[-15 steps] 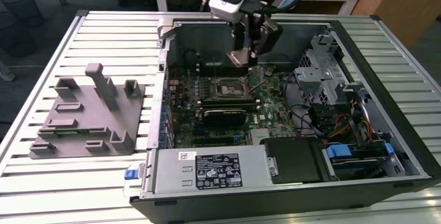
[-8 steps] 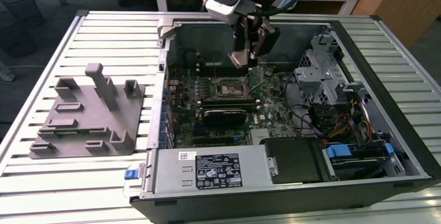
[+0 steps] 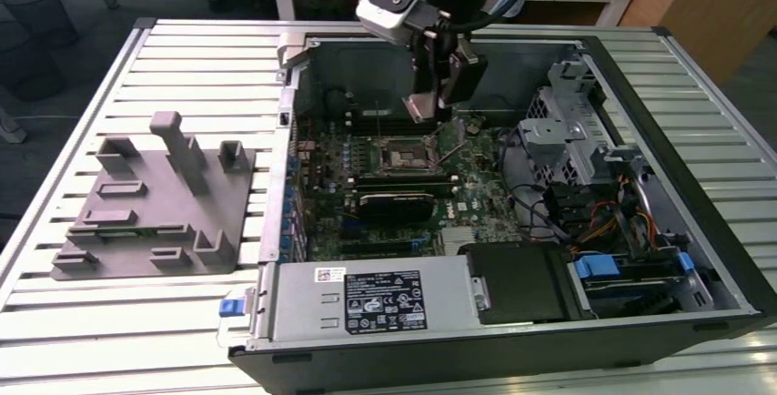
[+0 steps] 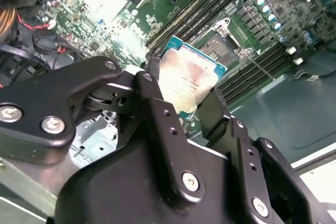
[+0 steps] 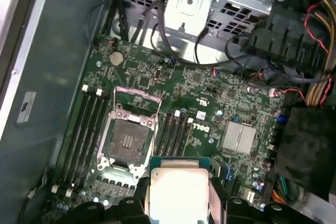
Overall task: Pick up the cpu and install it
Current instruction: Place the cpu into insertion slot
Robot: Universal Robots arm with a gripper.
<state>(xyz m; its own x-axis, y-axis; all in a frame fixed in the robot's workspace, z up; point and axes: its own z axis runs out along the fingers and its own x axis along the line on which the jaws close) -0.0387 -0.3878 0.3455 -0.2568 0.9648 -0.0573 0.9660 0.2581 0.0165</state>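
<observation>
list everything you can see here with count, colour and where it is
cpu: one, silvery top, clamped in the gripper above the motherboard
socket: one, dark with a metal frame, empty, on the motherboard
motherboard: one, green, inside the case
computer case: one, black, open, lying on the table
power supply: one, silver, in the case
fixture block: one, grey, on the table, at the exterior view's left of the case
table: one, pale slatted metal
gripper: one, black, shut on the cpu
</observation>
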